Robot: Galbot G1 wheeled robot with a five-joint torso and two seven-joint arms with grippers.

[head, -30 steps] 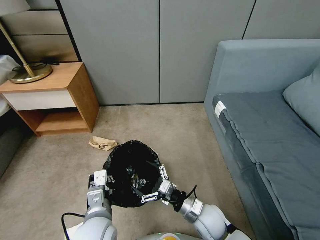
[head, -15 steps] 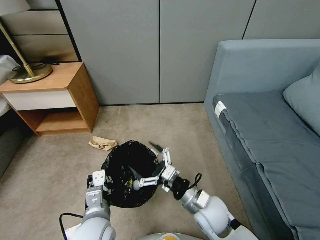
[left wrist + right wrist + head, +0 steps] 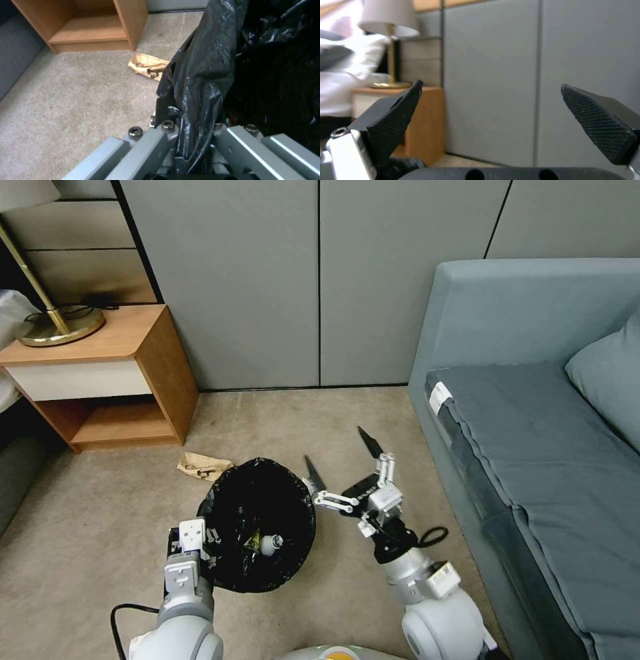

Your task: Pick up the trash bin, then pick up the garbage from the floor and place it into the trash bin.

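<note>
Crumpled paper (image 3: 205, 467) lies between trash bin (image 3: 230, 573) and nightstand (image 3: 100, 373).

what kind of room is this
Probably a bedroom or hotel room: a wooden nightstand with a brass lamp, white bedding beside it, a grey sofa, and carpet underfoot.

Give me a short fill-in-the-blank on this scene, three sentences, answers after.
1. The left gripper is shut on the rim of the ___.
2. The right gripper hangs beside the bin with its fingers ___.
3. The crumpled brown paper lies on the carpet between the bin and the wooden ___.

Missing words: bin; open; nightstand.
</note>
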